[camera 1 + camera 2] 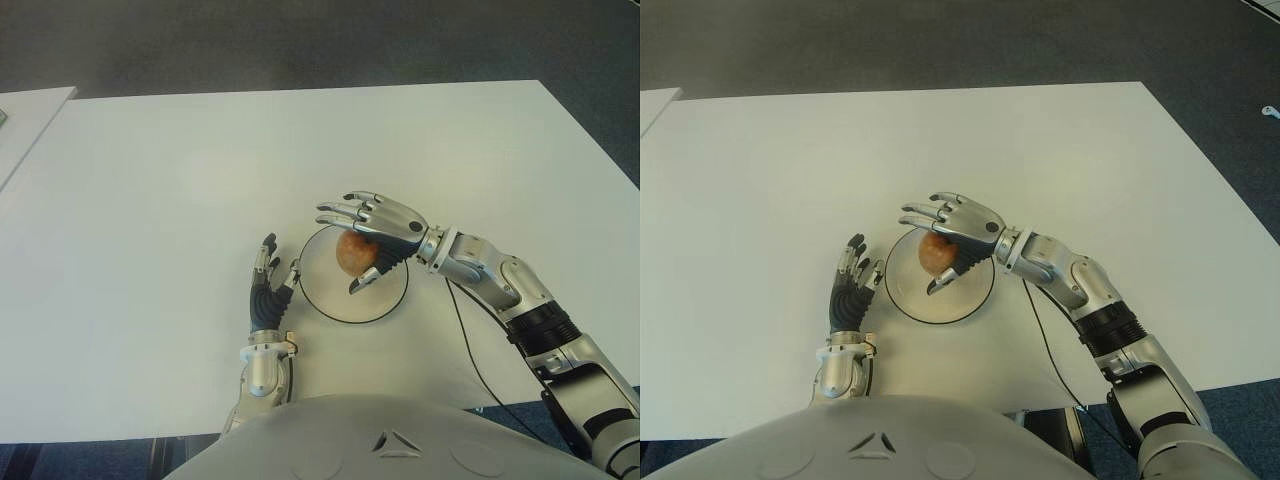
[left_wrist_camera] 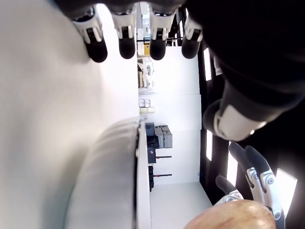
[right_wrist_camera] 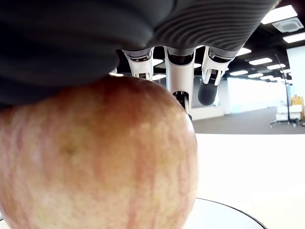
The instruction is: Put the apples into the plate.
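Nearest the camera, the left hand shows just beside the plate, fingers straight, holding nothing. Over that plate, the right hand has its fingers extended above the apple, palm against it, thumb below.

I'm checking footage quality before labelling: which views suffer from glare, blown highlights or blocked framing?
Left wrist view: the table washes out nearly white, with bright windows behind. Right wrist view: the apple and dark palm fill most of the frame; ceiling lights glare. Eye views: evenly lit, soft shadow under the right hand over the plate; left hand clear.
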`<state>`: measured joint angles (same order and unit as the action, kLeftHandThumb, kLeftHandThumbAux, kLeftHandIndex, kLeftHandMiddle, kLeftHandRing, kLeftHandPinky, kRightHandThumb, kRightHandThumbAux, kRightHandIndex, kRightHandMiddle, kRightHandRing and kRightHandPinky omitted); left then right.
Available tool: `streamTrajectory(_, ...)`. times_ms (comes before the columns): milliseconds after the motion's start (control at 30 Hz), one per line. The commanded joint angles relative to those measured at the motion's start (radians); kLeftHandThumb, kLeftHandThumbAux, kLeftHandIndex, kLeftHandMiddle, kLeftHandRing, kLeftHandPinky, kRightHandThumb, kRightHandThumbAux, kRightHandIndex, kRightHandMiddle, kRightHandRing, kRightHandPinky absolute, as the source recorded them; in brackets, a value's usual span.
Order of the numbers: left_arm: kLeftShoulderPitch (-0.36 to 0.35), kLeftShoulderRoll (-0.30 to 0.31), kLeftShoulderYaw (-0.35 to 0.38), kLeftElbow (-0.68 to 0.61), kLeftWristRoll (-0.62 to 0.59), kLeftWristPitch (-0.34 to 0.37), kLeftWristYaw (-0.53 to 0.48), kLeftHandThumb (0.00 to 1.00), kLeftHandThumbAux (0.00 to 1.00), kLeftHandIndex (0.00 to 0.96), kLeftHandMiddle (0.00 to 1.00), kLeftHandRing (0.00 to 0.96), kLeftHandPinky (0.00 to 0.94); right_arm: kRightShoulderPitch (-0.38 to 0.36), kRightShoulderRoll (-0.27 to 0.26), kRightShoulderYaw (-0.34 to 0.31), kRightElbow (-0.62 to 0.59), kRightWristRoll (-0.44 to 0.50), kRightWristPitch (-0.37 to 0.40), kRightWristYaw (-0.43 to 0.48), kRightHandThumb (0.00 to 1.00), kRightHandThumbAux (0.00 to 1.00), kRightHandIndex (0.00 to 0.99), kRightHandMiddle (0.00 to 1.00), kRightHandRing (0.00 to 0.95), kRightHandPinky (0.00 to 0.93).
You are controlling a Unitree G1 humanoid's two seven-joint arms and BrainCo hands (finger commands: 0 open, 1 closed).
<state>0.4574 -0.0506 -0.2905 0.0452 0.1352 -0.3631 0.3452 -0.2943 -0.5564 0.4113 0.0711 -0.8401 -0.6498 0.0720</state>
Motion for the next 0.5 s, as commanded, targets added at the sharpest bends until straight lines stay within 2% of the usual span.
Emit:
streamTrajectory(33,-0.004,-0.058,0.002,0.003,-0.023,0.023,-0.013,0.000,0.633,0.056,0.041,0.010,0.017,-0.021,0.012,0.004,0.010,-0.007,0.003,-0.008,0.071,0.291,0.000,0.000,0.000,0.000)
streamTrajectory(500,0.028,-0.058,-0.008,-0.068,-0.022,0.073,-0.010,0.000,0.643,0.057,0.042,0.007,0.011,-0.042,0.020,0.018,0.035,-0.019,-0.014,-0.018,0.005,0.326,0.000,0.000,0.020,0.000)
